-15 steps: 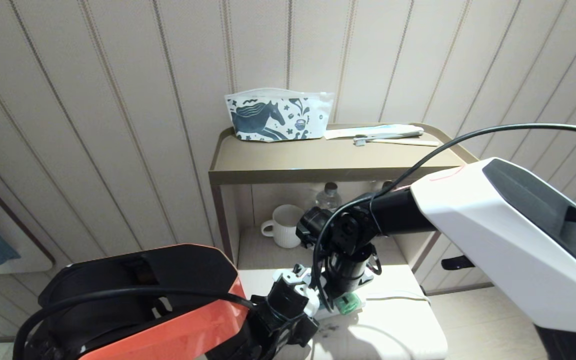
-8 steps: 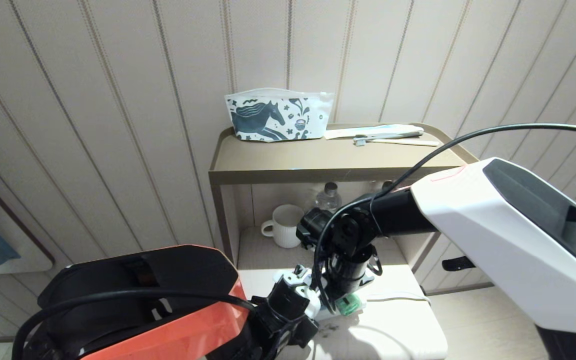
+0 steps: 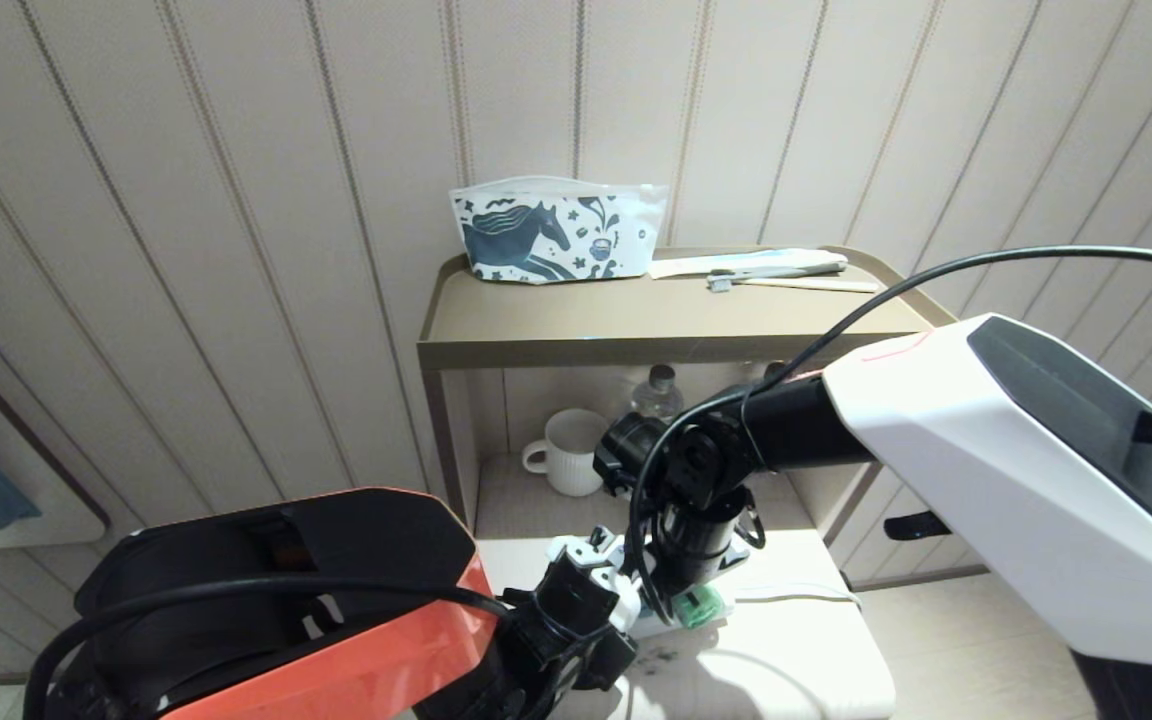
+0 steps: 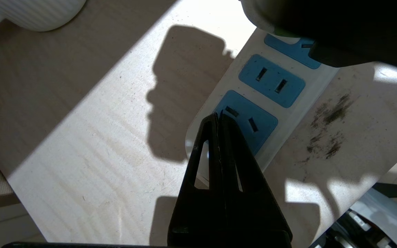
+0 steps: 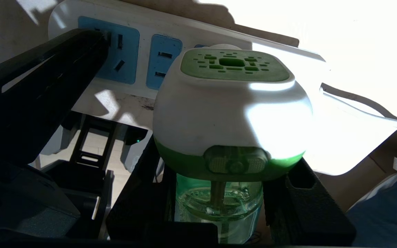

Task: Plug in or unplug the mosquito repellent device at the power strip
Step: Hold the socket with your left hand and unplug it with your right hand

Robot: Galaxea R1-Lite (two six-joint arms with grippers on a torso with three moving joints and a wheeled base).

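Observation:
The mosquito repellent device [image 5: 233, 106], a white body with a green vented top and a translucent green bottle [image 5: 219, 203], stands over the far socket of the power strip [image 5: 133, 51]. Its prongs are hidden. My right gripper [image 5: 224, 193] is shut on the bottle, one finger on each side. In the head view the device [image 3: 701, 605] shows green beneath the right wrist. My left gripper [image 4: 219, 117] is shut, and its tips press on the near end of the power strip [image 4: 271, 79], on the first blue socket's face. Two socket faces are bare.
The strip's thin white cord [image 5: 357, 106] trails off over the pale table [image 3: 786, 680]. A dark smudge [image 4: 329, 113] marks the table beside the strip. Behind stand a white ribbed mug [image 3: 568, 450] and a clear water bottle [image 3: 656, 395] under a shelf carrying a horse-print pouch [image 3: 556, 230].

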